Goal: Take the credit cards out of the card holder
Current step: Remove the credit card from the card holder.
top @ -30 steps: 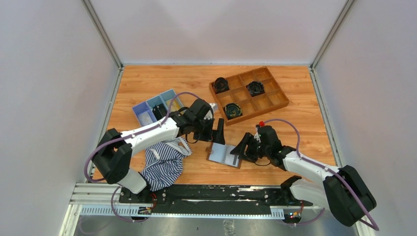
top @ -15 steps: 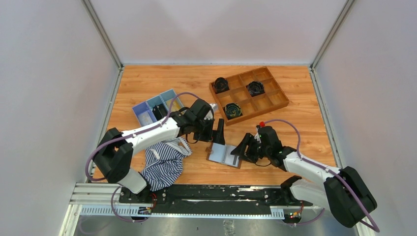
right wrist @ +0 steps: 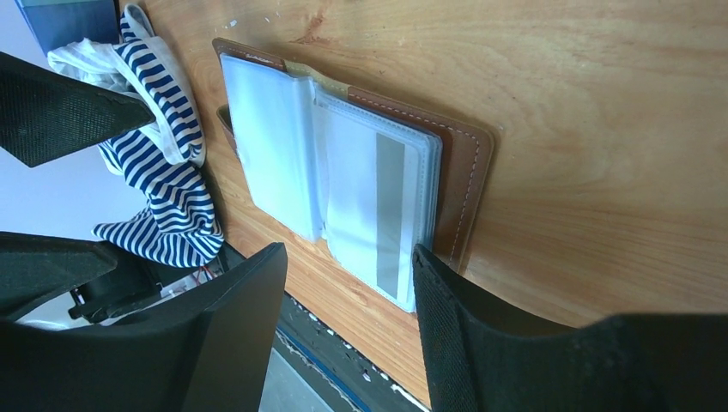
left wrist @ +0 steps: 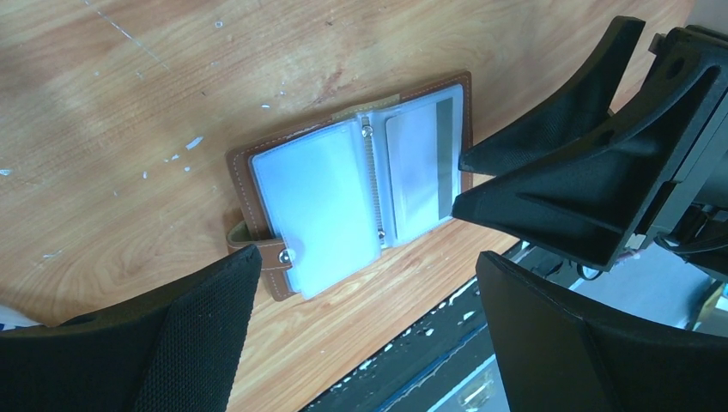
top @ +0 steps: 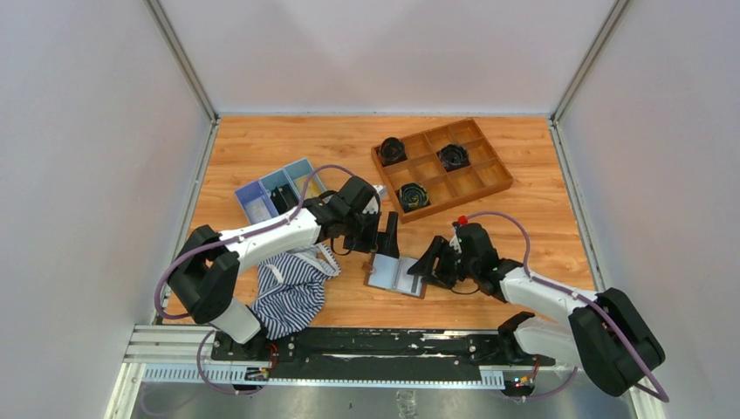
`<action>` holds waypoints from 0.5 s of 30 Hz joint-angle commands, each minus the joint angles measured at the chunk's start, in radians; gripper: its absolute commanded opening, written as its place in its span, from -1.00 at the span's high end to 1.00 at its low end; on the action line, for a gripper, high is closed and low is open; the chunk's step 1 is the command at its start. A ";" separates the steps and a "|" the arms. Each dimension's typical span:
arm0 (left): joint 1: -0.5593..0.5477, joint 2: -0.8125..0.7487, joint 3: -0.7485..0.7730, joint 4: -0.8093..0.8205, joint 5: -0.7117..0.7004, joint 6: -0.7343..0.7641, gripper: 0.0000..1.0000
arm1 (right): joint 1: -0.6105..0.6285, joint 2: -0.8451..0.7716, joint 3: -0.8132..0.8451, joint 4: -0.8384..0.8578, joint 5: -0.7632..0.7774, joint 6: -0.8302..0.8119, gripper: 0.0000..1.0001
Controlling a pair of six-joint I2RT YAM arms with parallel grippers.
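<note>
Midway on the table (top: 541,201): card holder (top: 397,275) lies open | left gripper (top: 389,236) fingers spread beside it | right gripper (top: 424,264) fingers spread at its edge | wrist views best show snap strap (left wrist: 262,253), grey-striped card (right wrist: 391,215)

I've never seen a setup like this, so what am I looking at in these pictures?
Two robot arms are bolted to a table. One picture looks down from above; the other two come from a camera on each wrist, so the black wedges there are both arms' fingers. Between the arms a brown card holder lies open, a card with a grey stripe showing in one sleeve. The left gripper and right gripper are both open close to it, holding nothing. Also there: a wooden grid tray, a blue tray and a striped cloth.
</note>
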 commanded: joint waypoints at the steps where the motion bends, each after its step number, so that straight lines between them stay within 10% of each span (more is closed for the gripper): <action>1: -0.006 0.011 0.018 -0.004 0.005 0.006 -1.00 | 0.014 0.016 0.013 -0.011 -0.002 -0.015 -0.20; 15: -0.005 0.023 0.027 -0.004 0.002 0.010 -0.99 | 0.027 0.048 0.084 0.016 -0.043 -0.014 -0.18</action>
